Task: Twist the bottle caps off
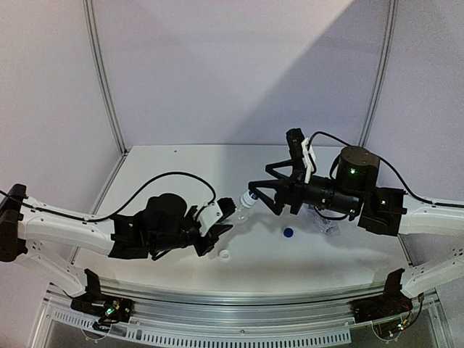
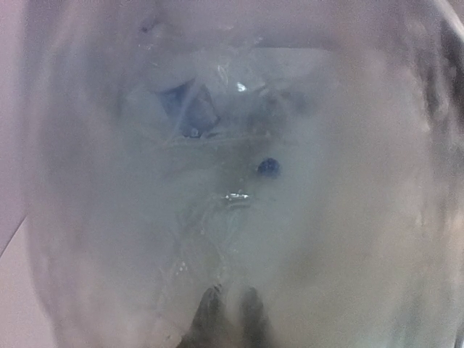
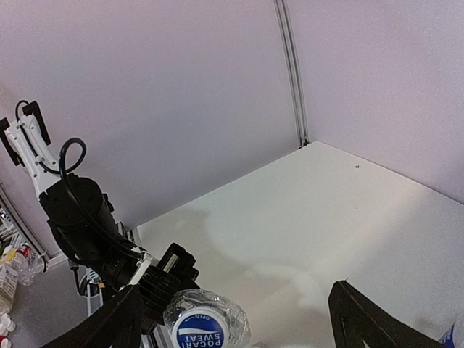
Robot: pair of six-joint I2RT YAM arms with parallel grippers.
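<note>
The left arm (image 1: 65, 228) reaches in low from the left side; the left hand (image 1: 220, 223) points right, clamped on a bottle (image 1: 240, 205) held off the worktop; the right arm (image 1: 435, 214) stretches in from the right; the right hand (image 1: 262, 196) faces the left one, fingers (image 3: 362, 319) spread wide.

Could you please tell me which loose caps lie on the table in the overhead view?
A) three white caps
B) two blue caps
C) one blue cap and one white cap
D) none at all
C: a blue cap and a white cap lie apart on the table, nearer the arm bases than the held bottle.
</note>
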